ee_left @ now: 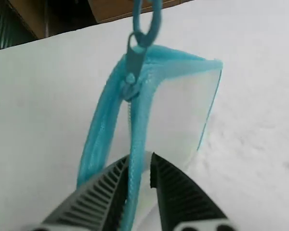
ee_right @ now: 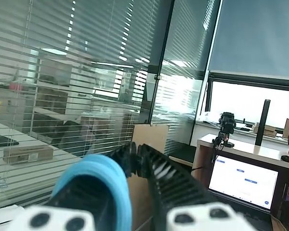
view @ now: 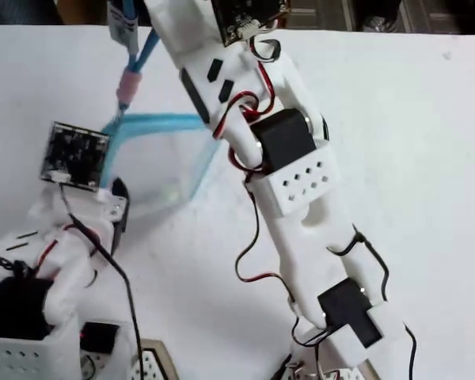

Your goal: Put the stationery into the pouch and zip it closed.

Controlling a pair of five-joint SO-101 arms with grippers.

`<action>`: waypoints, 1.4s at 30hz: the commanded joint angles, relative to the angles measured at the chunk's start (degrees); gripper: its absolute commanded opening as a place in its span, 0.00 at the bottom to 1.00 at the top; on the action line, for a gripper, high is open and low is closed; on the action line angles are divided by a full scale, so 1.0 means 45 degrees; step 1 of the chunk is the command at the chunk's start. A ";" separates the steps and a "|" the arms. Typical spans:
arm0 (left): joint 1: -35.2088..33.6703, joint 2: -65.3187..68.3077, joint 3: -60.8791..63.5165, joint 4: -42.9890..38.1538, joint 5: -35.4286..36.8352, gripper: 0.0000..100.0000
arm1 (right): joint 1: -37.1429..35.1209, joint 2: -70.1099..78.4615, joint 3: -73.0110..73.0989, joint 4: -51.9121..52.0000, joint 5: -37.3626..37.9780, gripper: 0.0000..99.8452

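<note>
Left pincer [ee_left: 139, 175] was clamped on the pouch [ee_left: 178, 115] at its blue zip edge, low in the frame.
From the pincer the clear pouch stretched up the frame over the white table [ee_left: 260, 96], its slider [ee_left: 133, 62] near the top edge. In the overhead picture it lay upper left. Right pincer [ee_right: 136, 153] pointed out at the room, jaws together, a blue loop [ee_right: 94, 187] curving over one of them.
</note>
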 commanded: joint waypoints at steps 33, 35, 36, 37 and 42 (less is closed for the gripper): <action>-0.1065 0.0596 0.3126 -0.3829 -0.0215 0.28 | 0.0068 -0.2999 -0.0547 0.2706 0.0020 0.02; -0.1065 0.0596 0.2872 -0.3810 -0.0215 0.27 | 0.0107 -0.2999 -0.0547 0.2725 0.0078 0.02; -0.1084 0.0596 0.2540 -0.3731 -0.0215 0.26 | 0.0127 -0.2999 -0.0547 0.2725 0.0078 0.02; -0.1221 0.0576 0.2090 -0.3673 -0.0215 0.26 | 0.0127 -0.2999 -0.0547 0.2725 0.0078 0.02; -0.1651 0.0576 -0.1524 -0.2481 -0.0117 0.25 | 0.0127 -0.3136 -0.0449 0.2725 0.0098 0.02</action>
